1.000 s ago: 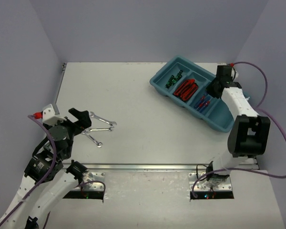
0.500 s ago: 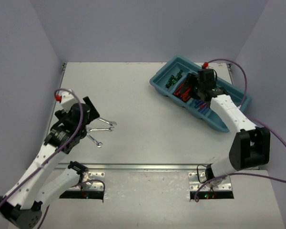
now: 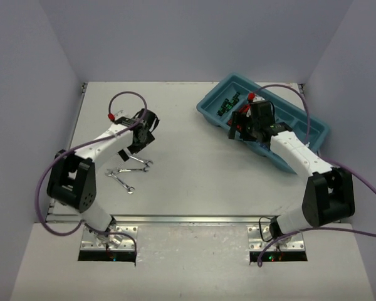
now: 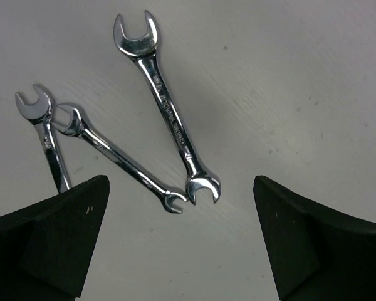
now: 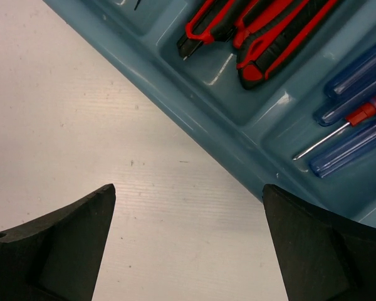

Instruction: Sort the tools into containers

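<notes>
Three silver wrenches lie loose on the table: a long one (image 4: 172, 119), a shorter one (image 4: 116, 157) and a third (image 4: 50, 147), seen from above as a cluster (image 3: 131, 169). My left gripper (image 4: 180, 183) (image 3: 138, 139) hovers just beyond them, open, holding nothing. The teal tray (image 3: 310, 132) (image 5: 200, 106) holds black-and-green screwdrivers (image 3: 227, 103), red-and-black knives (image 5: 269, 31) and blue-and-red screwdrivers (image 5: 357, 125), each kind in its own compartment. Over the tray's near-left edge my right gripper (image 5: 188, 188) (image 3: 241, 125) stands open with bare table between its fingers.
Walls close the table on the left, back and right. The tray sits diagonally at the back right. The right arm's links (image 3: 301, 157) stretch along the tray's near side. A cable (image 3: 122, 97) loops above the left wrist.
My left arm has swung from the near left out over the table to just beyond the wrenches. My right gripper has opened and moved left across the tray to its near-left edge.
</notes>
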`<state>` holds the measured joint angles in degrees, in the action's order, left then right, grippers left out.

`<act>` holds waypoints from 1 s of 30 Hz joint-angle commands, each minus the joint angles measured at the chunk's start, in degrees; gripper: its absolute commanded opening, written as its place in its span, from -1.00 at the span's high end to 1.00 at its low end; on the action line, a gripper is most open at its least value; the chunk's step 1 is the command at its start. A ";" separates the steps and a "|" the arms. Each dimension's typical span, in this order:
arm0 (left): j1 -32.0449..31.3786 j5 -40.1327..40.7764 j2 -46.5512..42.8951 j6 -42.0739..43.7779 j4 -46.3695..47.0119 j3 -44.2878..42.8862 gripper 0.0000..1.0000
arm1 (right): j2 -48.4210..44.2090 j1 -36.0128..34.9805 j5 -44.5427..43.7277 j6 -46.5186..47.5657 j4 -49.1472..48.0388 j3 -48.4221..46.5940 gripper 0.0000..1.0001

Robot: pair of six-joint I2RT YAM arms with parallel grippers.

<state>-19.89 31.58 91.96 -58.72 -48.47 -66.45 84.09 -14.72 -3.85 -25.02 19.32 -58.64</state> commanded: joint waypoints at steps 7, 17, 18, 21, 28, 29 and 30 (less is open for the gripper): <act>10.03 -10.37 14.73 2.53 4.94 -3.97 -0.80 | -0.41 0.00 1.51 3.76 -1.17 -2.01 -0.98; 14.25 -18.48 16.63 4.98 14.30 1.82 -0.46 | -2.64 -0.05 4.07 3.63 -3.76 -0.13 -0.98; 14.46 -18.92 16.81 4.84 14.77 2.23 -0.41 | -2.79 -0.05 4.57 3.68 -3.76 -0.10 -0.98; 14.98 -19.90 16.92 4.34 16.45 4.64 -0.30 | -3.20 -0.05 5.35 3.76 -3.86 0.12 -0.98; 15.48 -20.34 16.06 4.08 18.99 7.42 0.41 | -3.75 -0.05 8.43 3.91 -4.62 0.38 -0.98; 15.55 -20.74 16.28 4.24 19.30 7.44 0.54 | -3.86 -0.05 9.97 4.01 -4.67 0.34 -0.98; 15.64 -21.30 16.64 4.43 19.63 7.40 0.68 | -4.05 -0.05 12.01 4.15 -4.72 0.30 -0.98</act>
<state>-5.02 15.18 104.30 -53.17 -33.99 -62.52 82.23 -14.76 2.25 -22.08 17.87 -58.30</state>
